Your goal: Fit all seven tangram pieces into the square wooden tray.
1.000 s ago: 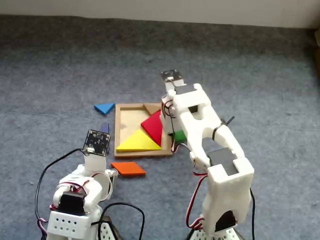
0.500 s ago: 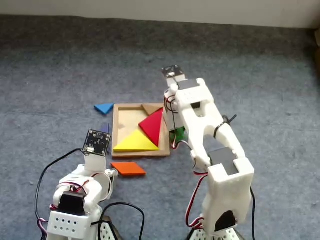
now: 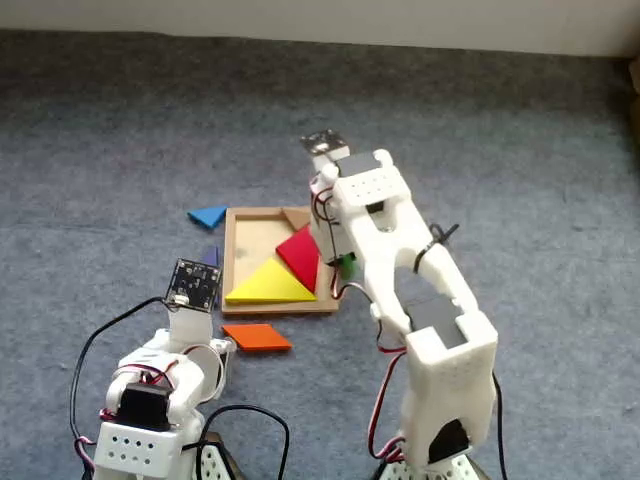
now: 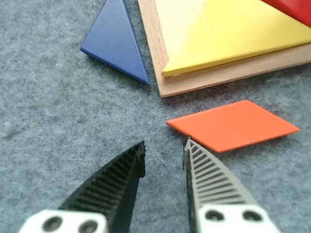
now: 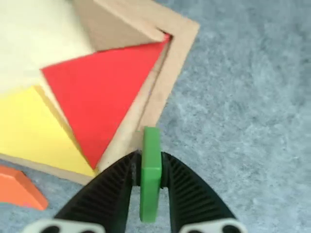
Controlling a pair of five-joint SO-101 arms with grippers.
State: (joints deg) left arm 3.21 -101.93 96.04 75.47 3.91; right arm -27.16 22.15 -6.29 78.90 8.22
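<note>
One square wooden tray [image 3: 280, 306]. Seven tangram pieces: five triangles, namely the red triangle [image 3: 302, 255], yellow triangle [image 3: 265, 284], brown triangle [image 3: 298, 216], light blue triangle [image 3: 208, 215] and dark blue triangle [image 4: 116, 41]; one orange parallelogram [image 3: 257, 337]; one green piece [image 5: 150, 141]. Three pieces lie in the tray, three on the counter. Two arms, two pincers: left pincer [image 4: 164, 143], right pincer [image 5: 149, 156].

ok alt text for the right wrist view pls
The right fingers pinch a green piece on edge, by the rim of the tray. In the tray lie a red triangle and a yellow piece.
</note>
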